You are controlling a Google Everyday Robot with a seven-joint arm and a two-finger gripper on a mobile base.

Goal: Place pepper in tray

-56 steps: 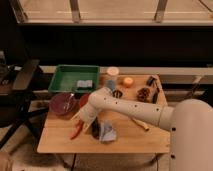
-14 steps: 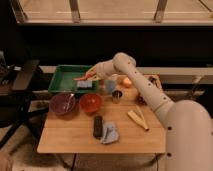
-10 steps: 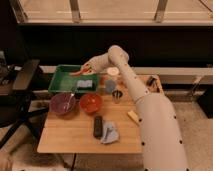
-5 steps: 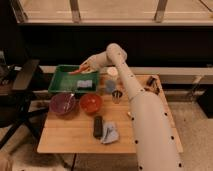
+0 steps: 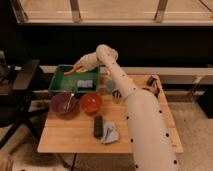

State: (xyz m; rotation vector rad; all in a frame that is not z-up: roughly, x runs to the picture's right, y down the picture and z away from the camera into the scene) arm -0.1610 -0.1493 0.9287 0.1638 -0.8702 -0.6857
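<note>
The red-orange pepper [image 5: 73, 70] sticks out to the left of my gripper [image 5: 80, 67], which is shut on it. The gripper holds the pepper just over the back part of the green tray [image 5: 56, 84], at the table's back left. A blue sponge-like pad [image 5: 85, 83] lies inside the tray. My arm reaches up from the lower right, bends at the back of the table and points left towards the tray.
A purple bowl [image 5: 64, 103] and a red bowl [image 5: 91, 103] stand in front of the tray. A black object [image 5: 98, 126] and a blue cloth [image 5: 111, 134] lie nearer the front. Small items [image 5: 152, 83] sit at the back right. A dark chair [image 5: 20, 85] stands to the left.
The gripper has carried the pepper from the front of the table up and left, over the bowls, to above the tray. In the last half second it has moved slightly further left.
</note>
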